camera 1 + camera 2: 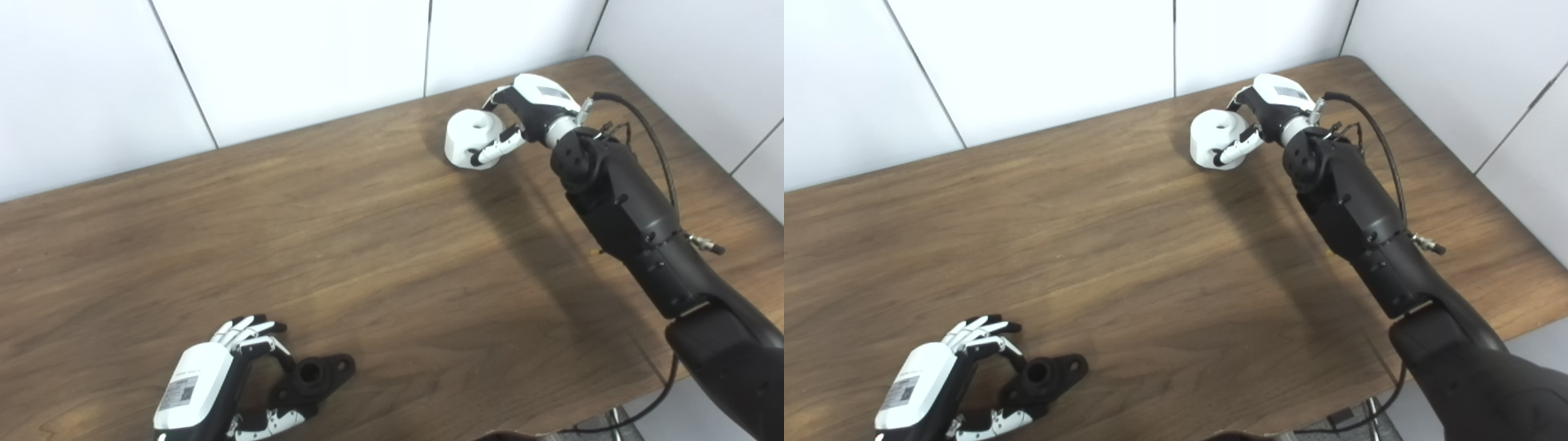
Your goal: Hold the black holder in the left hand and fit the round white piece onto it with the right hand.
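At the desk's [392,257] near edge the black holder [315,376] is being cupped by the left robot hand [211,383], fingers curled round it, though whether it is truly gripped cannot be told. At the far right the white piece [474,136] is being enclosed by the right robot hand [527,119], fingers and thumb touching its sides while it is sitting on the desk. Both grasps are best being firmed before lifting, with the piece's hole being kept visible for lining up over the holder's socket.
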Controlling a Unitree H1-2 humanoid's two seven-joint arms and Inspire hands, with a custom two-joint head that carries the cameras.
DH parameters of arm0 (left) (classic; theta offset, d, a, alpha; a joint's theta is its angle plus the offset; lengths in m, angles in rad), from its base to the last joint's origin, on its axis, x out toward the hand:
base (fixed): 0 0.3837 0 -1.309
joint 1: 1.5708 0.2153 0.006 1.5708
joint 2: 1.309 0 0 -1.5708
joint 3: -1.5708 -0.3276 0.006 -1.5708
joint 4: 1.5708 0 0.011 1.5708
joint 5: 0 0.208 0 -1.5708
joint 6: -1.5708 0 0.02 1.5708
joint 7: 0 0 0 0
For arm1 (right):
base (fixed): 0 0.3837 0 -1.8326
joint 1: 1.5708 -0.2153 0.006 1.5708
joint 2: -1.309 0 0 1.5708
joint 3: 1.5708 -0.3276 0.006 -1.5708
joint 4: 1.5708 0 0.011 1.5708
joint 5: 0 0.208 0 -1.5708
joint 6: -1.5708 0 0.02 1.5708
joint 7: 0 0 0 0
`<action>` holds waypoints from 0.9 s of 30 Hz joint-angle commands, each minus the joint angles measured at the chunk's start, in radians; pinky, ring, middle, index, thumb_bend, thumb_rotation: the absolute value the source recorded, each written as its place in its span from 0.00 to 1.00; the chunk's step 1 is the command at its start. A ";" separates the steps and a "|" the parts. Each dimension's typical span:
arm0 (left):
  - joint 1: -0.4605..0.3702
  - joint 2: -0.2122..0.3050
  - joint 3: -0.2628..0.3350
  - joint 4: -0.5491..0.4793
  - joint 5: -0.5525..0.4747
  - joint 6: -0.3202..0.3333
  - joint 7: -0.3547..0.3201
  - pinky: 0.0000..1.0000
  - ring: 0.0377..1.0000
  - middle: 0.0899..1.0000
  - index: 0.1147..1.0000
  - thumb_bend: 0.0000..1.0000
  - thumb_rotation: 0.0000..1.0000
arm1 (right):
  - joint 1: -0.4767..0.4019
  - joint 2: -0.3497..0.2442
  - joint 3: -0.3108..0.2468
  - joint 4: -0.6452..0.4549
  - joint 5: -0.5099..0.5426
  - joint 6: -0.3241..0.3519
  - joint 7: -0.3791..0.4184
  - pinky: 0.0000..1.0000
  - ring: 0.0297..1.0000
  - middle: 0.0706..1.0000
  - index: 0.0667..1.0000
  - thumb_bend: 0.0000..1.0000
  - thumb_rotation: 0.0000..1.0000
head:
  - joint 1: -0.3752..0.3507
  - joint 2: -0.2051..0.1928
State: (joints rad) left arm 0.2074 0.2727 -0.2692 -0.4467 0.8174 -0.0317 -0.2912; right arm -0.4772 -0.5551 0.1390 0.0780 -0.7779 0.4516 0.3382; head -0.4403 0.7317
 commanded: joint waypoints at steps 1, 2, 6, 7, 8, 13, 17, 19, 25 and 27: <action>0.003 0.016 0.011 -0.013 -0.001 0.003 -0.001 0.93 0.89 0.79 0.42 0.52 0.05 | -0.036 -0.033 -0.008 -0.019 -0.005 -0.023 -0.038 0.90 0.97 0.90 0.62 0.68 0.32 | 0.000 0.001; 0.003 0.016 0.011 -0.014 0.000 0.004 -0.002 0.93 0.89 0.79 0.42 0.52 0.05 | -0.036 -0.034 -0.008 -0.020 -0.005 -0.023 -0.040 0.90 0.97 0.90 0.62 0.68 0.32 | 0.000 0.001; 0.002 0.017 0.012 -0.016 -0.002 0.005 -0.003 0.93 0.89 0.79 0.42 0.52 0.05 | -0.035 -0.037 -0.006 -0.024 -0.003 -0.028 -0.044 0.90 0.96 0.89 0.61 0.68 0.31 | -0.001 0.010; 0.002 0.018 0.012 -0.017 -0.003 0.006 -0.004 0.93 0.89 0.79 0.42 0.52 0.05 | -0.036 -0.037 -0.006 -0.025 -0.003 -0.028 -0.043 0.90 0.96 0.89 0.60 0.68 0.31 | -0.001 0.010; 0.001 0.019 0.013 -0.017 -0.005 0.005 -0.003 0.93 0.89 0.79 0.42 0.52 0.05 | -0.037 -0.038 -0.005 -0.025 -0.002 -0.028 -0.042 0.90 0.96 0.89 0.60 0.68 0.31 | -0.004 0.011; 0.001 0.021 0.016 -0.015 -0.012 -0.001 0.001 0.93 0.89 0.79 0.42 0.52 0.05 | -0.038 -0.039 -0.004 -0.027 0.001 -0.033 -0.041 0.89 0.97 0.89 0.56 0.66 0.31 | -0.008 0.014; 0.001 0.024 0.016 -0.015 -0.006 -0.004 0.000 0.93 0.89 0.79 0.42 0.52 0.05 | -0.034 -0.034 -0.007 -0.025 0.000 -0.043 -0.061 0.88 0.96 0.88 0.47 0.53 0.17 | -0.008 0.017; 0.001 0.024 0.015 -0.018 -0.006 0.000 -0.004 0.93 0.89 0.79 0.42 0.52 0.05 | -0.032 -0.033 -0.008 -0.023 0.001 -0.050 -0.073 0.87 0.95 0.86 0.45 0.52 0.15 | -0.008 0.017; 0.000 0.024 0.015 -0.015 -0.007 -0.003 -0.001 0.93 0.89 0.79 0.42 0.52 0.05 | -0.028 -0.035 -0.008 -0.030 0.007 -0.065 -0.085 0.86 0.94 0.85 0.45 0.51 0.15 | -0.011 0.021; -0.002 0.023 0.013 -0.014 -0.003 -0.001 -0.002 0.93 0.89 0.79 0.42 0.52 0.05 | -0.027 -0.035 -0.011 -0.036 0.011 -0.064 -0.085 0.86 0.94 0.84 0.45 0.51 0.15 | -0.007 0.023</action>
State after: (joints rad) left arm 0.2061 0.2788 -0.2650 -0.4468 0.8136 -0.0323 -0.2923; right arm -0.4747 -0.5622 0.1443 0.0774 -0.7678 0.4114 0.2869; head -0.4464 0.7532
